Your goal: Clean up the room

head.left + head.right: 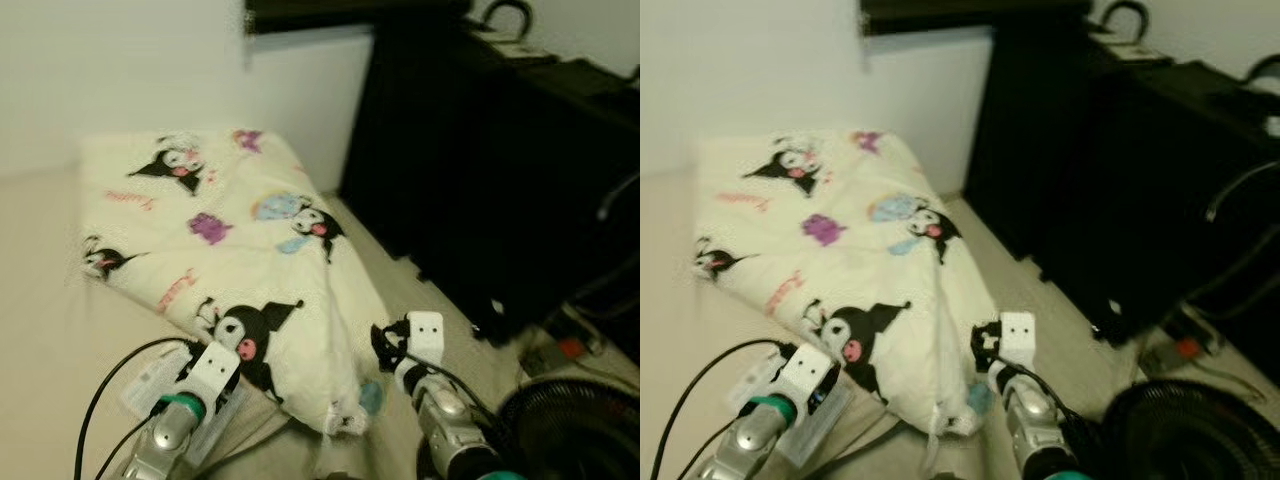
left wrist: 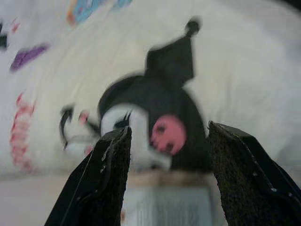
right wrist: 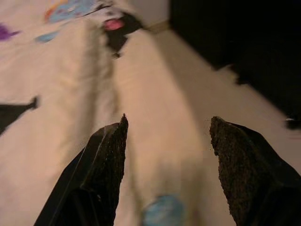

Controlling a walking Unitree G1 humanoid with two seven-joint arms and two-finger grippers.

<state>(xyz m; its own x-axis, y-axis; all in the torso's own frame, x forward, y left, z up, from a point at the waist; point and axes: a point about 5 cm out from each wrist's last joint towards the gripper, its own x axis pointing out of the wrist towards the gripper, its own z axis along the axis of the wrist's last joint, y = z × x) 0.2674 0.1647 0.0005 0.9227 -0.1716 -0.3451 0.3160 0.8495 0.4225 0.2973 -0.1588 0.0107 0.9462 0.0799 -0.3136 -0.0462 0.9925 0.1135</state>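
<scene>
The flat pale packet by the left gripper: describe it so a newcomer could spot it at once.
Start from the big cream blanket printed with black cartoon characters, spread on the beige bed against the white wall. Go to its near edge, where the left gripper hovers open: the flat pale plastic-wrapped packet lies there, just clear of the blanket. Unlike the soft fabric, it is small, rectangular and glossy.

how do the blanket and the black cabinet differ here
The blanket is cream with cartoon prints; the cabinet is plain black. The blanket lies soft and rumpled on the bed; the cabinet stands rigid and upright against the wall. The left pincer and right pincer, both open, point at the blanket, not the cabinet. Only the cabinet rests on the floor.
</scene>
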